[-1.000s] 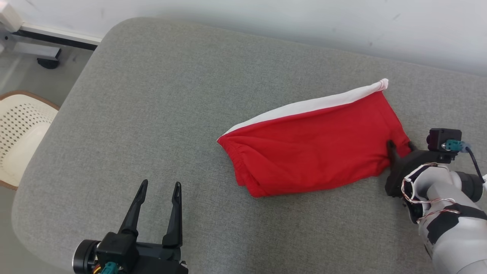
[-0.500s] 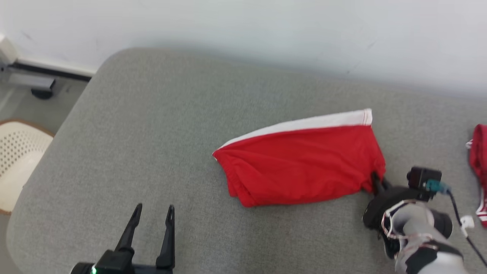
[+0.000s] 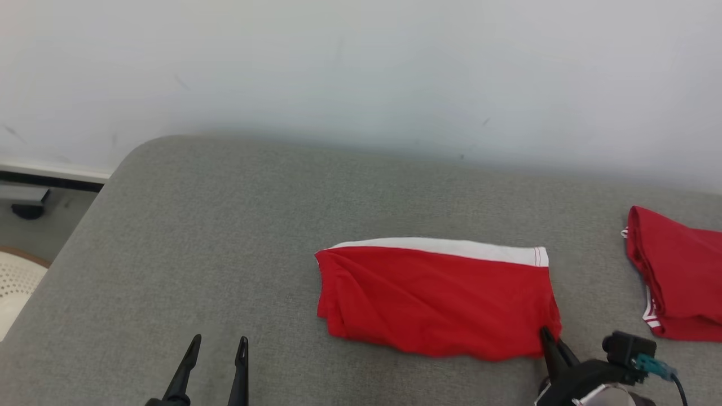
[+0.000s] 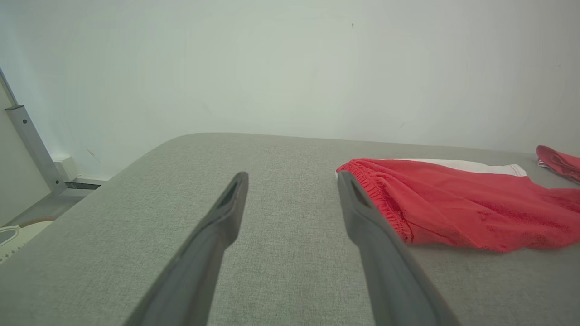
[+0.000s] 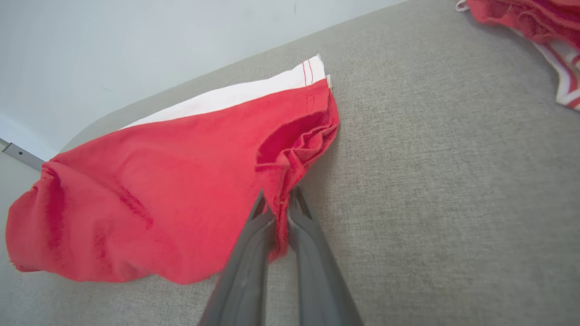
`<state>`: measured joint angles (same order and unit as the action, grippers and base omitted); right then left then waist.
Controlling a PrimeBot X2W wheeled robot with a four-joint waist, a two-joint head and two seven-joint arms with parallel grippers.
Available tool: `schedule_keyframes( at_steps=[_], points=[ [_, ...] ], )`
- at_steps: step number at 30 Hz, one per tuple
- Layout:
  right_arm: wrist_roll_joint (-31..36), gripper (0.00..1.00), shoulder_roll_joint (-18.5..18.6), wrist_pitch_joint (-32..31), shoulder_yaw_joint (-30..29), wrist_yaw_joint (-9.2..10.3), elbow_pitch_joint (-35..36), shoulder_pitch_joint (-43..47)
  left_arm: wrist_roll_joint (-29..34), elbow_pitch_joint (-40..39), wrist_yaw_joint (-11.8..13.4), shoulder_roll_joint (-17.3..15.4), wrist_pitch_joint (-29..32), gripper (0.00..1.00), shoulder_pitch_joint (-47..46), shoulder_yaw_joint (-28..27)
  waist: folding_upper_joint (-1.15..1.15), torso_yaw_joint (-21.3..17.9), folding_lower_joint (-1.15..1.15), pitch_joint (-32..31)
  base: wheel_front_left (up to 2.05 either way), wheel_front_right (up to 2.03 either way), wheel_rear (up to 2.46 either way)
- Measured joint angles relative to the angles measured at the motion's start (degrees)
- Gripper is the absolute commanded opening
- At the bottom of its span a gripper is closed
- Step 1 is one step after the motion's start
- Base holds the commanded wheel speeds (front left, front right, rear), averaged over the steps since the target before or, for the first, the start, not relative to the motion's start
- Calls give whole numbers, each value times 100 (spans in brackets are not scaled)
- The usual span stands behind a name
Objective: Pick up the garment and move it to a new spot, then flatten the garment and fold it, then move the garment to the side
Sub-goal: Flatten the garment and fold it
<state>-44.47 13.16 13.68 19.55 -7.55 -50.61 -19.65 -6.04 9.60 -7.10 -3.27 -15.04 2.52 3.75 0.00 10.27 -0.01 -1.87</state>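
The right claw [image 3: 550, 338] is cut off by the bottom edge of the head view, so only its dark tips and a part of its body show there. In the right wrist view its two fingers [image 5: 247, 258] stand almost together, and a bunched fold at the corner of the red garment [image 5: 158, 194] is pinched between them. The fingers hide what lies under this fold. The left claw [image 4: 293, 181] is spread wide and holds nothing. It is over bare grey cloth to the left of the garment, and I cannot tell whether it touches the surface.

The garment lies on the bench [image 3: 225, 225], to the right of the middle and toward the near side in the head view. It is soft red cloth, folded into a rough long rectangle. A white band runs along its far edge, and a gathered elastic waist is at its left end. The surface has shallow wrinkles, and the end at the right claw is crumpled. The bench is padded and covered with grey woven fabric, with a rounded corner at the far left.

A second red cloth [image 3: 677, 282] with white stripes lies well apart to the right. The frame cuts it, so I cannot tell its full shape. At the left edge a piece of a cream perforated thing [image 3: 14, 282] shows, too little of it to name.
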Motion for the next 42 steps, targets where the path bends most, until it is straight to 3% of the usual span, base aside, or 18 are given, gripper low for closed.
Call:
schedule_keyframes(
  at_steps=[7, 13, 14, 16, 17, 28, 42],
  points=[
    [-277, 0, 138, -58, -51, 0, 516, 710, -1, 0, -7, 9, 0, 100, 18, 4, 0, -209, 0, -106, 0, 0, 0],
    [-87, 0, 119, -60, -167, 0, 588, 959, -1, 9, -31, 12, 0, 100, 80, -1, 0, -281, 0, -101, 0, 0, 0],
    [45, 15, 130, -54, -182, 0, 560, 966, -2, 12, -31, 12, 0, 100, 80, -3, 0, -289, 1, -101, 0, 0, 0],
    [399, 78, 175, 4, -234, 0, 502, 966, -4, 19, -31, 15, 0, 100, 82, -16, 0, -301, 1, -107, 0, 0, 0],
    [534, 96, 181, 36, -322, 0, 486, 961, -10, 18, -31, 15, 0, 100, 92, -38, 0, -308, 1, -111, 0, 0, 0],
    [1436, 100, 85, 87, -942, 0, 403, 516, -18, -27, -40, 25, 0, 100, 209, -220, 0, -397, 1, -77, 0, 0, 0],
    [1806, 100, -42, -521, -1012, 0, -1194, -532, 18, 26, -41, 33, 0, 100, 79, -111, 0, -246, 1, 82, 0, 0, 0]
  ],
)
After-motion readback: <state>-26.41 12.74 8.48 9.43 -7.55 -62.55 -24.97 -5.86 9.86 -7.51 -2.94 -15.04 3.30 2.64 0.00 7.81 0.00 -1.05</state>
